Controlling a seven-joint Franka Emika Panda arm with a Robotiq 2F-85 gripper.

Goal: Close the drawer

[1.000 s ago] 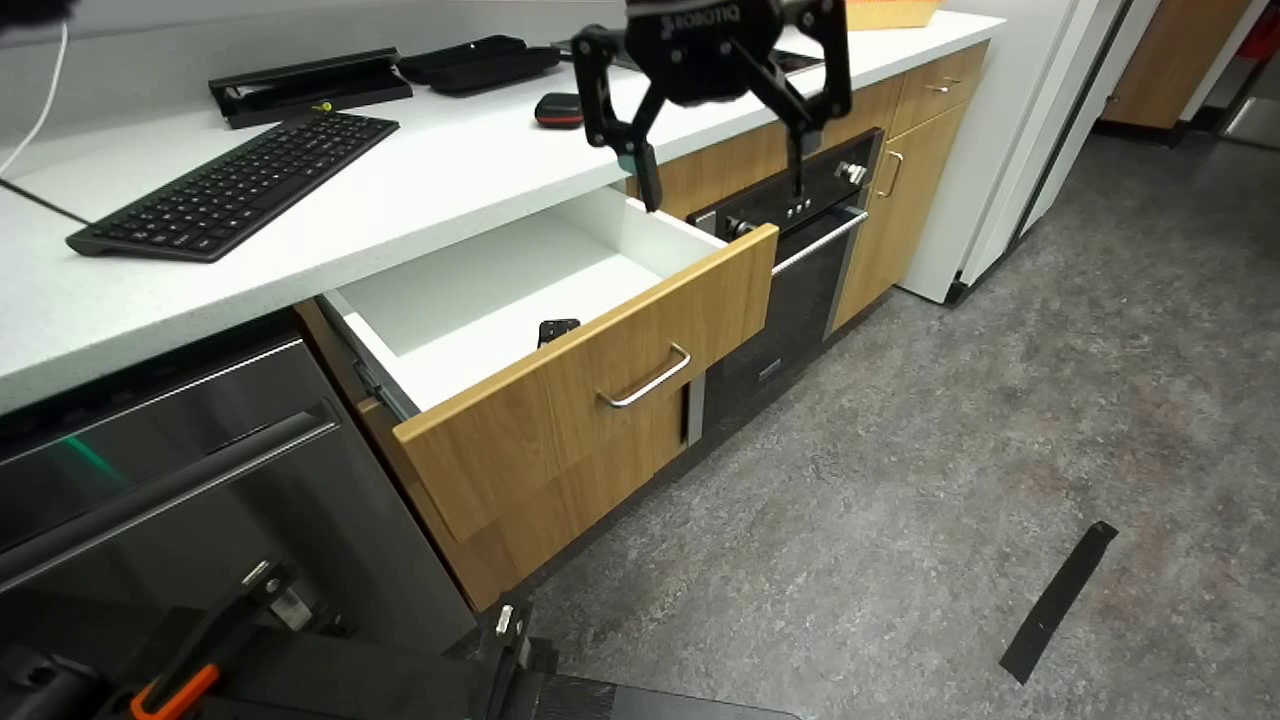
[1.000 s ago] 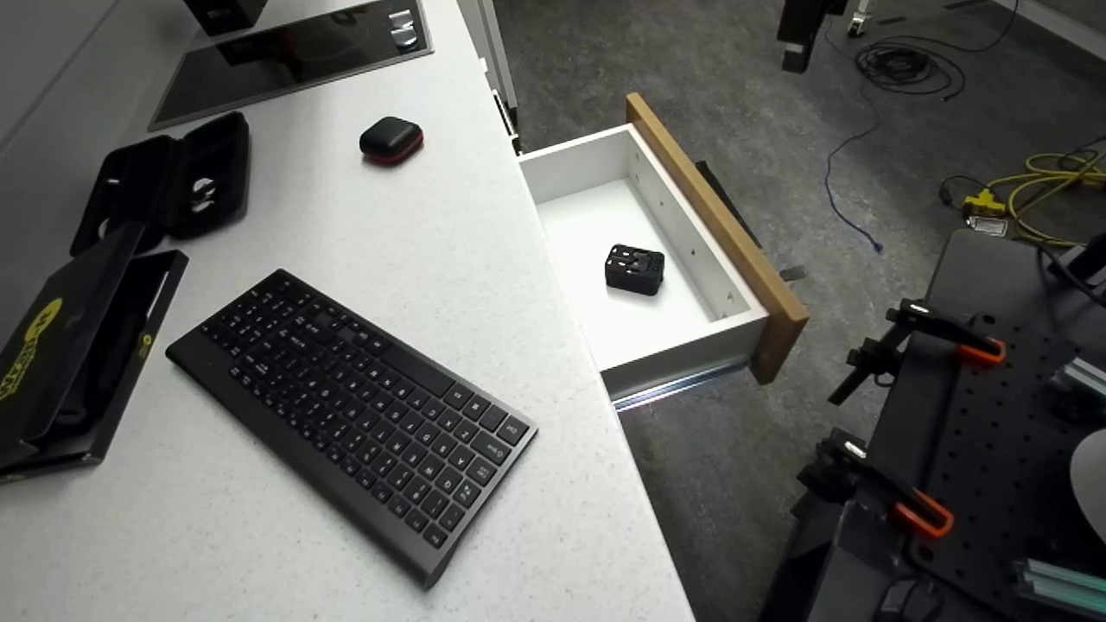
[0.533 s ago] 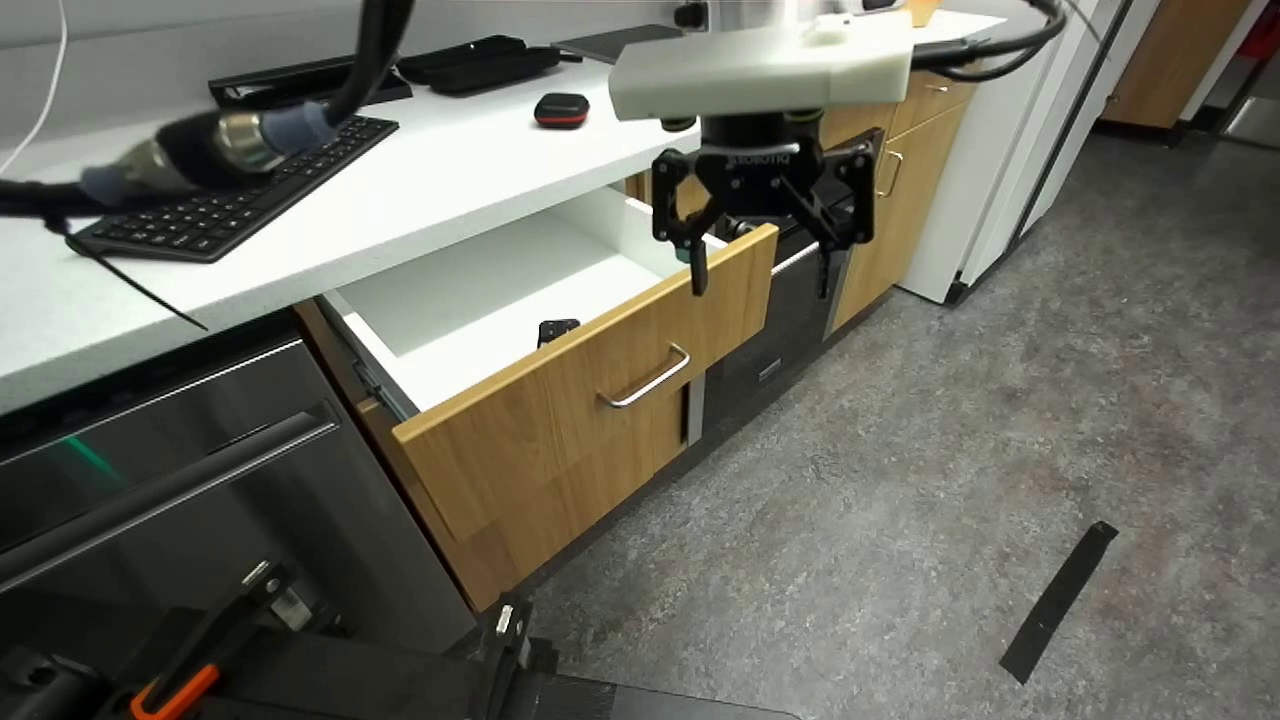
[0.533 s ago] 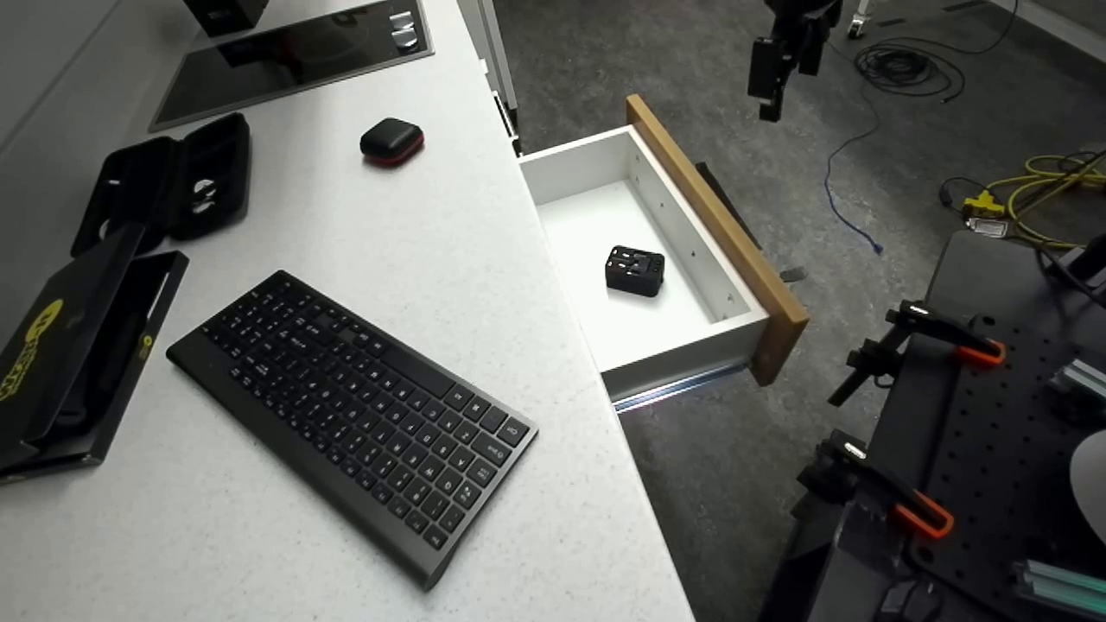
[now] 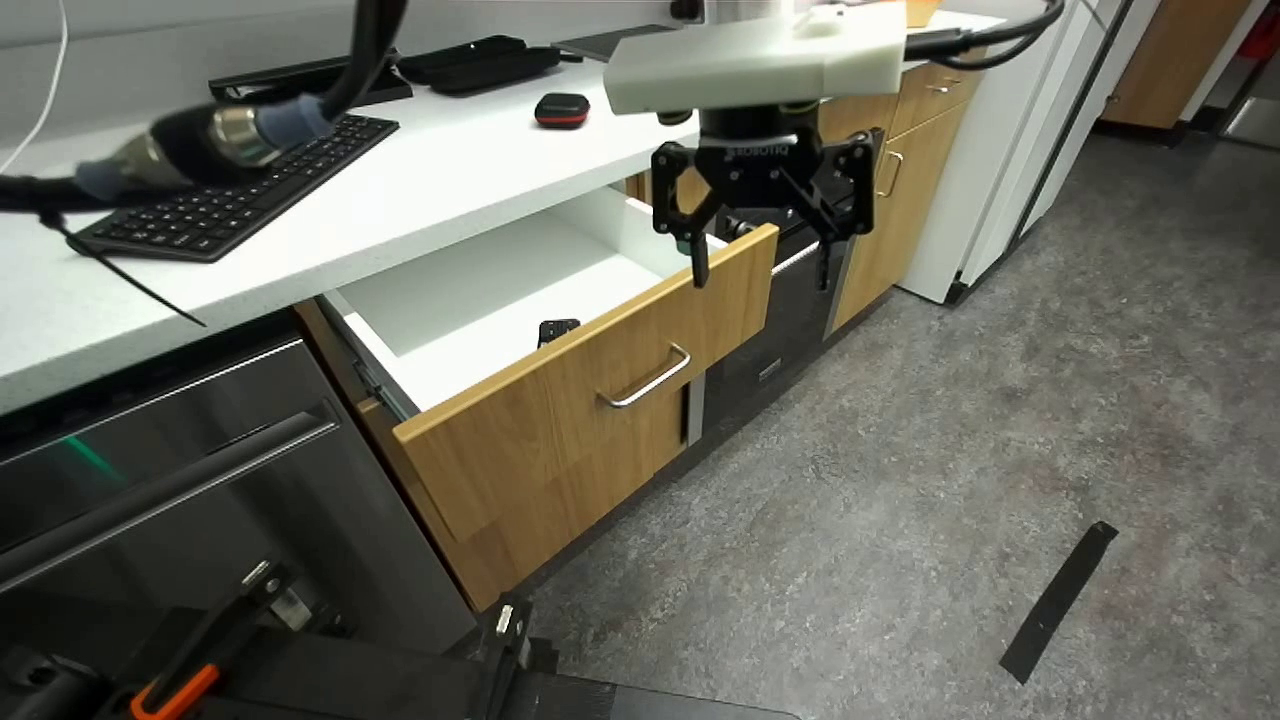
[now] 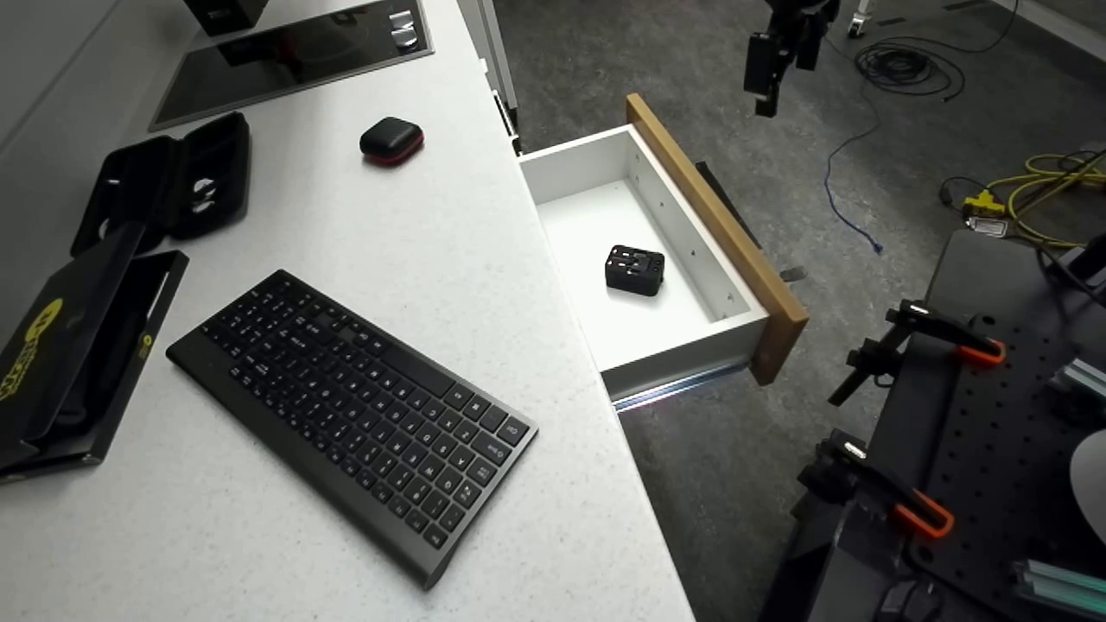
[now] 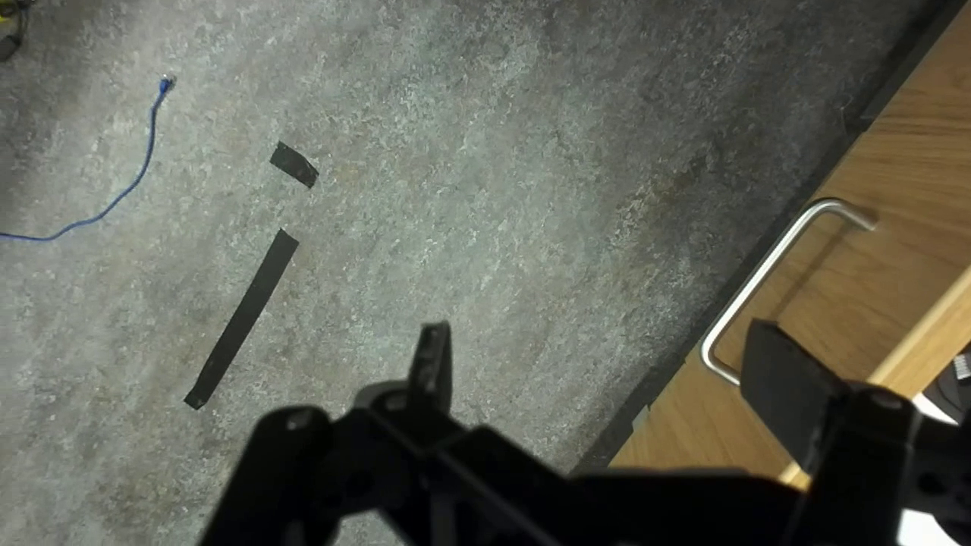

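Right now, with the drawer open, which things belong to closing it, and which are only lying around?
For closing: drawer, its handle, jaws (open, holding nothing).

Lying around: keyboard, black-and-red case, black block inside the drawer, long black strip.

A smooth off-white block [image 5: 755,70] shows against the front edge of the worktop [image 5: 470,180], a black cable [image 5: 955,46] at its side. The gripper [image 5: 762,284] below is black too, with angular links, pale pivot screws, small light lettering, slim fingers [image 5: 700,264] and a teal patch [image 5: 683,247] by one of them. Another thick black cable [image 5: 372,55] carries a brass-toned connector [image 5: 236,138] and a grey-blue sleeve [image 5: 290,124].
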